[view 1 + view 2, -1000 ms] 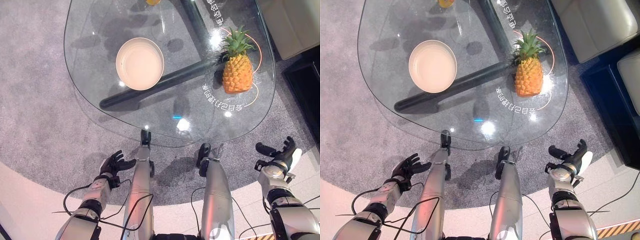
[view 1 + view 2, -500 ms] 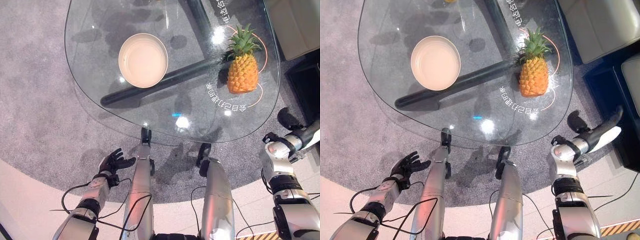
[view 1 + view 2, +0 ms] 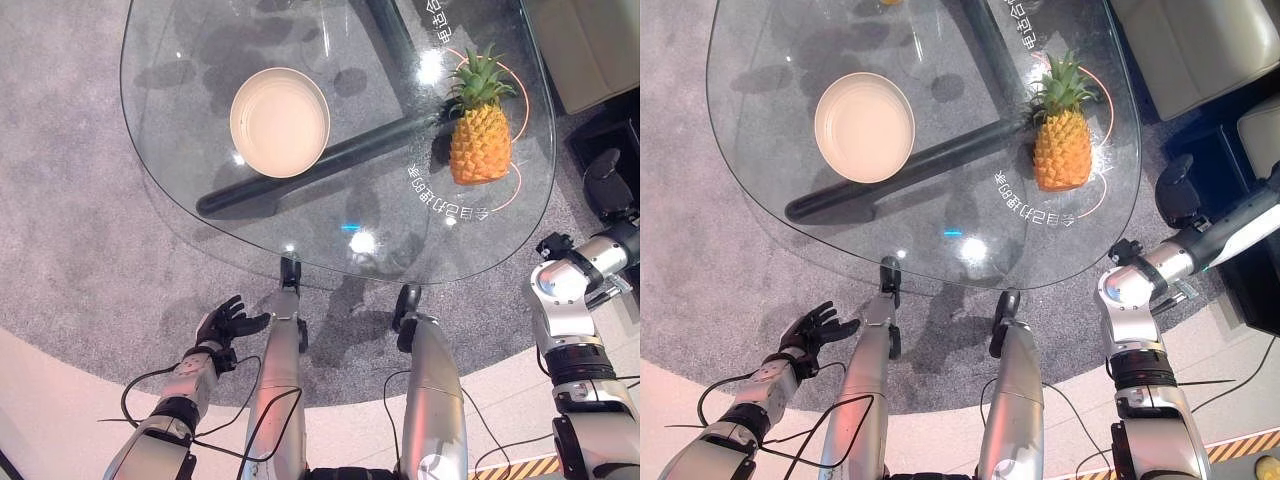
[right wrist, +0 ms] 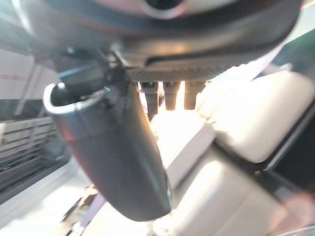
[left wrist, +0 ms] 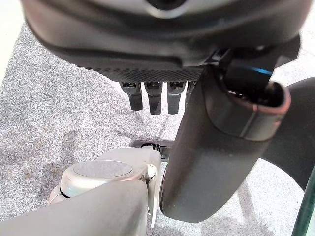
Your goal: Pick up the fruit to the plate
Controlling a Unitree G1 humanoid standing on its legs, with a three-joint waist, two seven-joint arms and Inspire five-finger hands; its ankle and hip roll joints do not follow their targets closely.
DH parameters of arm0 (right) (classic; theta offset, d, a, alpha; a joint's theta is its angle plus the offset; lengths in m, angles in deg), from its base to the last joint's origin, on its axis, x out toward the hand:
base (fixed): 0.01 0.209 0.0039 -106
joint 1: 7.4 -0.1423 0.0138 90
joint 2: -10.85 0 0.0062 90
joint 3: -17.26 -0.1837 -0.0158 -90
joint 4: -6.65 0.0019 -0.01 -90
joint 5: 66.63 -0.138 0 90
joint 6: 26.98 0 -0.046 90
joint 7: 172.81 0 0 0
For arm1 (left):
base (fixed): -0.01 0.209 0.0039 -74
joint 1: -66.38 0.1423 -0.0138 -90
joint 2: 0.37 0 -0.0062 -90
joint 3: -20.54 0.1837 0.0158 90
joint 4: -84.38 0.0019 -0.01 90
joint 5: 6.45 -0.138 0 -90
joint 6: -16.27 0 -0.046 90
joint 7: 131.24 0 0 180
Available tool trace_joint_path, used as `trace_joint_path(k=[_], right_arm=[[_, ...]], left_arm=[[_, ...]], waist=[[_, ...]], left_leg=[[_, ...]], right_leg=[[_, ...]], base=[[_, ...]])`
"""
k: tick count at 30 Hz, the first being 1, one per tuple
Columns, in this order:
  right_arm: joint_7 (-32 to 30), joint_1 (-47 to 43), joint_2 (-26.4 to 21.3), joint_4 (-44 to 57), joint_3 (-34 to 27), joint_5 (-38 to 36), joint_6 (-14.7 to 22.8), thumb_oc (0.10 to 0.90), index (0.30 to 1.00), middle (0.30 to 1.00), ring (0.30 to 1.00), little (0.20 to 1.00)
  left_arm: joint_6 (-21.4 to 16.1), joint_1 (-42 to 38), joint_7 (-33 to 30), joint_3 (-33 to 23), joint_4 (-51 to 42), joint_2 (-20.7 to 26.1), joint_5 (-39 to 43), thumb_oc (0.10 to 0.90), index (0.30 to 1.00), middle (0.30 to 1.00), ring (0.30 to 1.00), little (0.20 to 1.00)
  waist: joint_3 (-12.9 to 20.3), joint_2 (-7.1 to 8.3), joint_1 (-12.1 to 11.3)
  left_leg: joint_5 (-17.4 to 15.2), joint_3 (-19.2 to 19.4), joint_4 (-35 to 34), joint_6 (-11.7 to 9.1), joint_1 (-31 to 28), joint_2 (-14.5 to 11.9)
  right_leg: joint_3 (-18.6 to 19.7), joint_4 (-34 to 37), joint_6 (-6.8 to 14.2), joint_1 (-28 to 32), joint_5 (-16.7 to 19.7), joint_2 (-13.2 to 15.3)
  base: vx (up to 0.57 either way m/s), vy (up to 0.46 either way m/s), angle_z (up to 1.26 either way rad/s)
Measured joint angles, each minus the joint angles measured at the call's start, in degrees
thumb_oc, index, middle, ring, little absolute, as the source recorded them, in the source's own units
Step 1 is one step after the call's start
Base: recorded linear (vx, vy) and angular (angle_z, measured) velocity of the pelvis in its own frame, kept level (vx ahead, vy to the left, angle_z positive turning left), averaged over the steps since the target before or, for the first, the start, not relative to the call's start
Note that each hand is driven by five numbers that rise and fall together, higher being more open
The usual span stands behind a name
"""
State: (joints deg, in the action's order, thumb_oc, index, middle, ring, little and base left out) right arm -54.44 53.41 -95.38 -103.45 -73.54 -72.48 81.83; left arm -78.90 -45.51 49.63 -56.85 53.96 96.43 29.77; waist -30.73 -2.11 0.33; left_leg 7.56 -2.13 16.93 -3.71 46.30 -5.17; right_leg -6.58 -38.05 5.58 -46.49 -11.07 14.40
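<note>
- Grey carpet (image 3: 70, 200) lies under your glass counter (image 3: 200, 180) in the left eye view; the pineapple (image 3: 479, 142) stands upright on the counter's right part, and the cream plate (image 3: 279, 122) sits well apart from it to the left, holding nothing.
- Your left hand (image 3: 225, 325) hangs low over the carpet, short of the counter's near edge, fingers spread and holding nothing, far from the pineapple.
- Right eye view: your right hand (image 3: 1181, 190) is raised off the counter's right edge, beside the pineapple but not touching it.
- Left wrist view: fingers (image 5: 155, 98) hang straight over the carpet.
- Right wrist view: fingers (image 4: 170, 96) point straight, apart from the thumb, toward pale cushions (image 4: 256, 113).
</note>
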Motion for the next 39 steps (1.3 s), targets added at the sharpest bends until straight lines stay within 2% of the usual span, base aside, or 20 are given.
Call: trace_joint_path(k=[6, 16, 22, 39], right_arm=[[1.1, 0.9, 0.8, 6.3, 1.9, 3.3, -1.0, 0.8, 0.9, 0.9, 0.9, 0.9], [13.1, 1.7, 3.2, 10.2, 9.0, 3.7, -5.7, 0.8, 0.9, 0.9, 0.9, 0.9], [16.6, 1.8, 3.5, 10.2, 10.0, 3.6, -7.1, 0.8, 0.9, 0.9, 0.9, 0.9], [18.2, 1.8, 3.7, 10.2, 10.2, 3.6, -9.2, 0.8, 0.9, 0.9, 0.9, 0.9]], left_arm=[[-0.3, 1.0, -0.1, -0.3, -0.1, -1.6, -0.1, 0.8, 0.9, 0.9, 0.9, 0.9], [-0.3, 2.0, -0.1, -0.3, -1.0, -3.6, -0.2, 0.8, 0.9, 0.9, 0.9, 0.9], [-0.5, 2.0, -0.1, -0.3, -1.0, -3.9, -0.4, 0.8, 0.9, 0.9, 0.9, 0.9], [-0.5, 2.0, -0.1, -0.3, -1.0, -4.0, -0.9, 0.8, 0.9, 0.9, 0.9, 0.9]], waist=[[0.0, 0.0, 0.2], [0.0, -0.01, 0.2], [0.0, -0.01, 0.0], [0.0, -0.08, 0.0]], left_leg=[[0.0, 0.3, -0.4, 0.0, -0.3, 0.1], [0.1, 0.6, -1.1, 0.0, -0.9, 0.1], [0.2, 0.9, -1.4, 0.0, -1.1, 0.1], [0.7, 1.1, -2.1, 0.1, -1.9, 0.3]], right_leg=[[0.4, 0.3, 0.2, 0.0, 0.1, 0.0], [0.6, 0.2, 0.2, 0.1, 0.1, 0.0], [0.7, 0.3, 0.2, 0.1, 0.1, 0.1], [0.8, 0.0, 0.2, 0.3, 0.1, 0.4]], base=[[0.0, 0.003, -0.01], [0.0, 0.0, 0.0], [0.0, 0.0, 0.0], [0.0, 0.0, 0.0]])
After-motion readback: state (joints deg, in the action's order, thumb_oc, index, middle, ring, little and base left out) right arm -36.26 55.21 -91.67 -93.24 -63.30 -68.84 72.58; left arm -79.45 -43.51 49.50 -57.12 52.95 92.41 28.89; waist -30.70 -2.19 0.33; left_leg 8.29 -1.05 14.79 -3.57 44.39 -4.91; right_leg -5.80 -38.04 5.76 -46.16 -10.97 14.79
